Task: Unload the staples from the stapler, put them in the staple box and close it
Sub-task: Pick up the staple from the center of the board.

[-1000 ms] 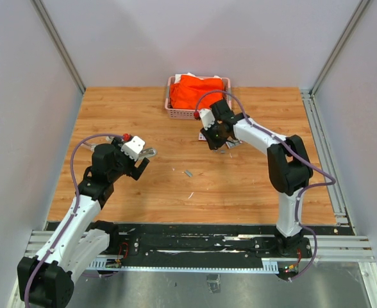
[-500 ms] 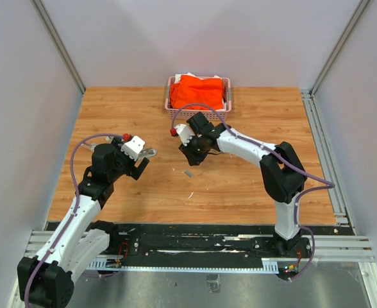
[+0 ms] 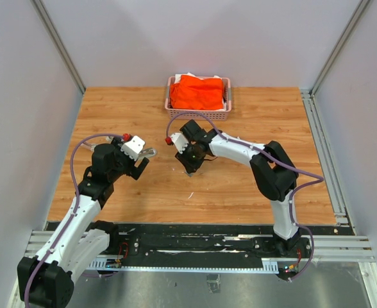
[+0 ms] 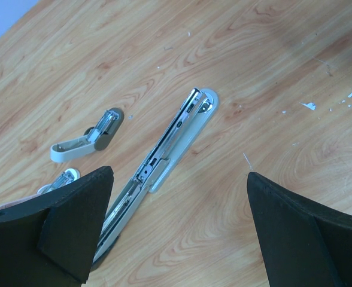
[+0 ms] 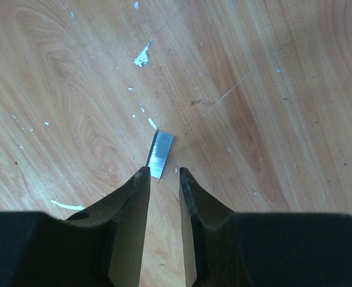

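Right gripper, jaws narrowly apart and holding nothing, brackets the near end of the staples mid-frame; looks like pickup, needing a square close next.

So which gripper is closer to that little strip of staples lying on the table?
Right. The right gripper has its tips at the staple strip; the left gripper hangs open over the opened stapler, off to the side.
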`<state>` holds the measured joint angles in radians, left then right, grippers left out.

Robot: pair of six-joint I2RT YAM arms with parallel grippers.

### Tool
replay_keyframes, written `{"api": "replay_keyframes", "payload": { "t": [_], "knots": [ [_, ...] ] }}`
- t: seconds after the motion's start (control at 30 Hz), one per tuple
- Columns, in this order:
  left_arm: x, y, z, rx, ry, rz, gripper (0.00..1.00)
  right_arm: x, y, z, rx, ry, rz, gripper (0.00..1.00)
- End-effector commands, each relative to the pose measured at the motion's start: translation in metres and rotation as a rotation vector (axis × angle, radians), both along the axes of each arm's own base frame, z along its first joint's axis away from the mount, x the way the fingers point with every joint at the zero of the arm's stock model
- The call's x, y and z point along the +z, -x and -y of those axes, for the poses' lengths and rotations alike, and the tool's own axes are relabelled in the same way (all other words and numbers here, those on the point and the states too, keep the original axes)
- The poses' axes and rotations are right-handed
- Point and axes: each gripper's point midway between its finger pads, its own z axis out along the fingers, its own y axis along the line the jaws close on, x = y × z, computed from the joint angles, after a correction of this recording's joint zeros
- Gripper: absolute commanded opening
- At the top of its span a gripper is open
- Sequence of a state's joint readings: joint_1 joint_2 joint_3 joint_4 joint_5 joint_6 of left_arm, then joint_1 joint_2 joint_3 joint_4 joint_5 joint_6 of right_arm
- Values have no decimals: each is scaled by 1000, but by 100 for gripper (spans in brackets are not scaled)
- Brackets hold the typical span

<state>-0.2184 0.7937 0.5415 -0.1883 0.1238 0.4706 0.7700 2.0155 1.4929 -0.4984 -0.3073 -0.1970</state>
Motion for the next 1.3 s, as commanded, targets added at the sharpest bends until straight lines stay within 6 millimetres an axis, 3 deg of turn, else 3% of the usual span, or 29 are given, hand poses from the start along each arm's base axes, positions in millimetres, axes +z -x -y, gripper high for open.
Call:
{"api": "replay_keyframes", "payload": {
  "t": [0.0, 0.97, 1.27],
  "knots": [
    [2, -1, -1, 1, -5, 26, 98, -13, 10, 2, -2, 53, -22, 28],
    [1, -1, -1, -1, -7, 27, 98, -22, 9, 1, 1, 90, -26, 19],
    [1, -1, -1, -1, -7, 28, 98, -20, 7, 1, -3, 94, -12, 4]
  ]
}}
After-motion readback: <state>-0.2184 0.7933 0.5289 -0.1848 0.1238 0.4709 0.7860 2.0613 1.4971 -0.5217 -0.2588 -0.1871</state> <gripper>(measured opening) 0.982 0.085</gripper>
